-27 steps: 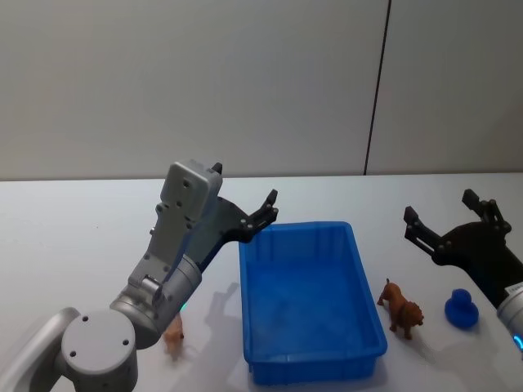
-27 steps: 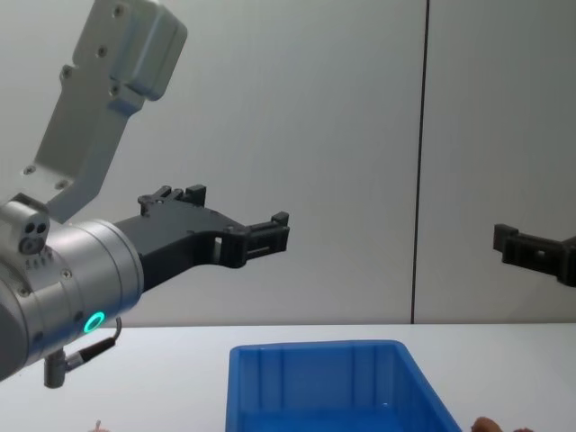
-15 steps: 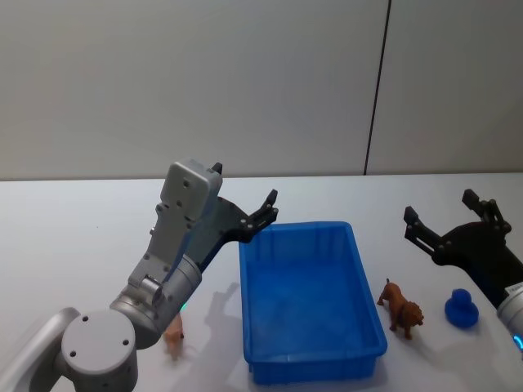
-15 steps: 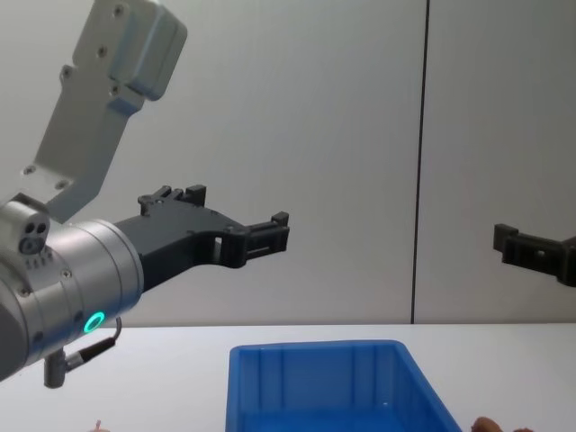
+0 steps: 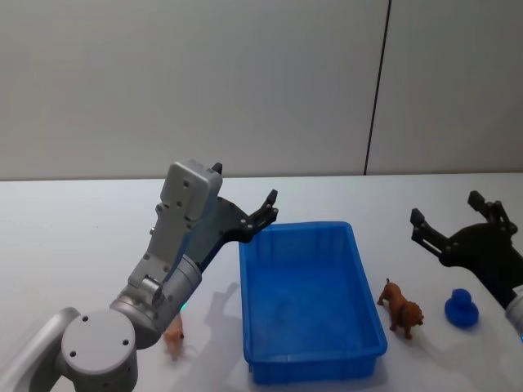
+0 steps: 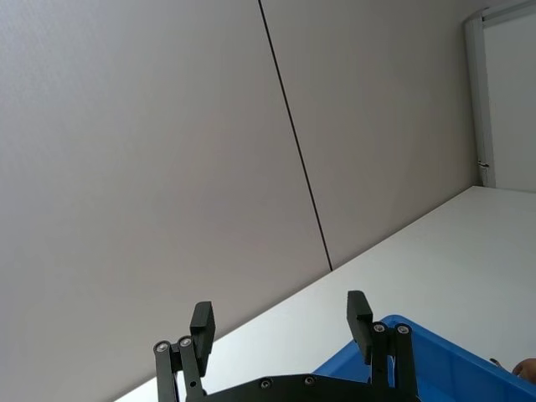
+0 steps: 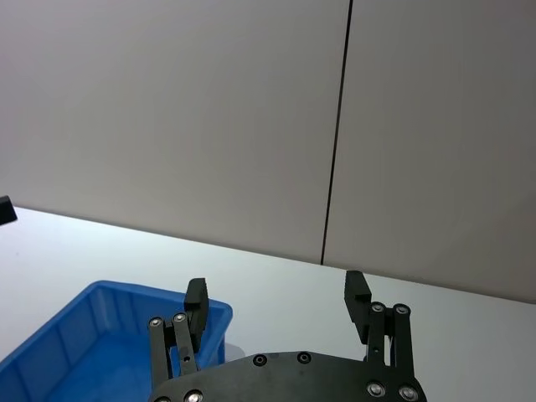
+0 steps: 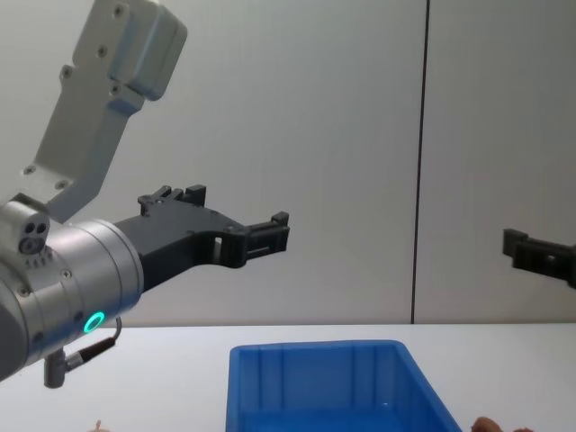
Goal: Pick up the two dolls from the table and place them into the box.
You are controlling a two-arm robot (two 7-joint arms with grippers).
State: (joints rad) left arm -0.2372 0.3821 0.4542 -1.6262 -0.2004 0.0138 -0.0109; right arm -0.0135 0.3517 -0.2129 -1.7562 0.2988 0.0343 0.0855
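Dolls first: we find the reddish-brown doll (image 5: pixel 401 307) standing on the white table (image 5: pixel 73 237), just beside the right wall of the blue box (image 5: pixel 296 227) and near its front corner, without touching it. We see the peach-pink doll (image 5: pixel 173 333) on the table too, off the box's left front corner, partly hidden behind the left arm. A small blue toy (image 5: pixel 461 309) sits to the right of the reddish-brown doll, a little apart from it.

We see the left gripper (image 5: pixel 265 214) raised in the air by the box's back left corner, pointing forward; in its wrist view the two fingers (image 6: pixel 201 322) stand wide apart with nothing between them. The right gripper (image 5: pixel 452 214) hangs above the table to the right of the box, above and behind the reddish-brown doll and the blue toy. Its fingers (image 7: pixel 195 295) are likewise spread and hold nothing. Neither gripper touches a doll or the box.
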